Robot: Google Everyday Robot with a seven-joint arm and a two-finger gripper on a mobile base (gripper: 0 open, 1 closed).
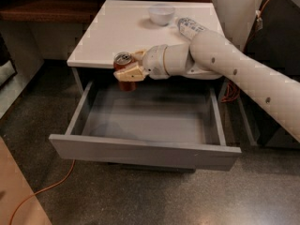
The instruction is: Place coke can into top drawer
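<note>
The end effector (127,72) is pinching the coke can (123,60), holding it upright in the air above the rear left of the top drawer (140,151), which is pulled fully open. The can sits just beside the counter (117,32) front edge. A white bowl (161,14) and a clear bottle (189,27) rest at the counter's rear.

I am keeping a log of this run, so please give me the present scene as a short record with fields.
pincer: shut on the coke can, at the front edge of the cabinet top, above the rear left of the top drawer
coke can: upright, held in the air, not yet inside the drawer
top drawer: pulled wide open
cabinet top: white bowl and clear bottle at the back
arm: comes in from the right of the picture
</note>
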